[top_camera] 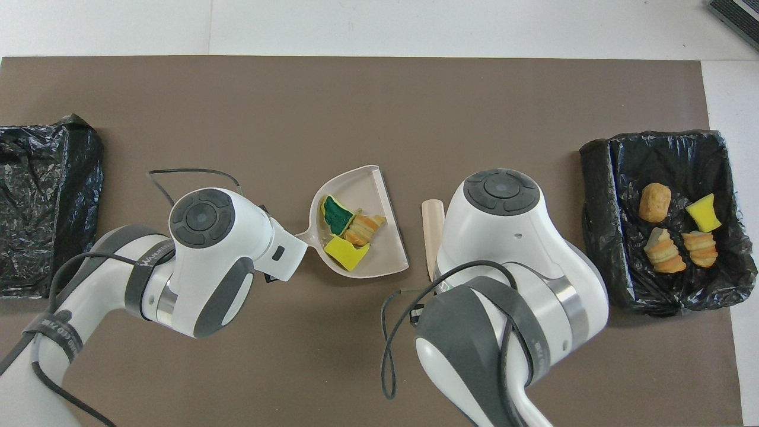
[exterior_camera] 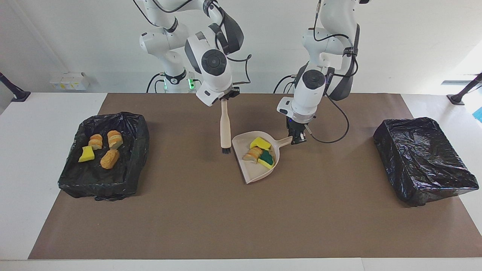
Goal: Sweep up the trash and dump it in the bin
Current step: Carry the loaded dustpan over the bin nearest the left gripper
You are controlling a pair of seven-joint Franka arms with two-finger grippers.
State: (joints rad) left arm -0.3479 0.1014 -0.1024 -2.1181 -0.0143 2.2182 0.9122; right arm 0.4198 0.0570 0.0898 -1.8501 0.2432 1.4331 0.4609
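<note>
Beige dustpan and brush, yellow, green and tan-orange trash, black bins, brown mat.

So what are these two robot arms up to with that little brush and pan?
They are sweeping up scraps. The right gripper holds a brush hanging upright beside the dustpan. The left gripper holds the dustpan by its handle; three scraps lie in it. Four more scraps already sit in the bin at the right arm's end. The other bin shows none.

In the overhead view, both white arms hid their grippers, and the frame edge cut off the crumpled black-lined bin.
</note>
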